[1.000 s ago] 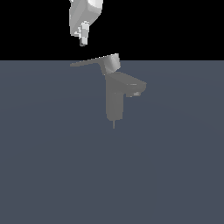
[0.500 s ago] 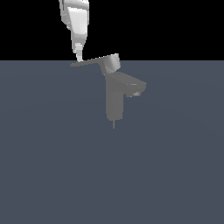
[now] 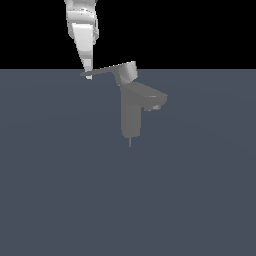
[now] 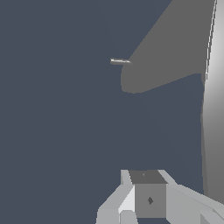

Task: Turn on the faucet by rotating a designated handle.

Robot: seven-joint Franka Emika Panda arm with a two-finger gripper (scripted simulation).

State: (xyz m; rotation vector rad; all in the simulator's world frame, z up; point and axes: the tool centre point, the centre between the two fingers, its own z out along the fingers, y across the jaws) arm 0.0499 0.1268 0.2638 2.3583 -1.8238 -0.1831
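Observation:
The grey faucet [image 3: 131,115] stands upright on the dark floor, its blocky spout [image 3: 152,100] pointing to the exterior view's right. The handle [image 3: 102,71] is a thin flat lever reaching from the top cap [image 3: 127,72] toward the exterior view's left. My gripper [image 3: 88,75] hangs straight down at the lever's outer tip, its fingers tapering to one point, shut and empty. I cannot tell whether it touches the lever or sits just behind it. In the wrist view the faucet's body is a broad grey shape beyond my gripper [image 4: 146,199].
Flat dark blue-grey floor [image 3: 60,190] spreads all around the faucet. A thin pin [image 3: 130,142] sticks out under the column. A pale curved surface [image 4: 214,113] fills one edge of the wrist view.
My gripper has come down from above the faucet to the height of the lever's tip, shifting slightly to the exterior view's left. The handle has not visibly turned.

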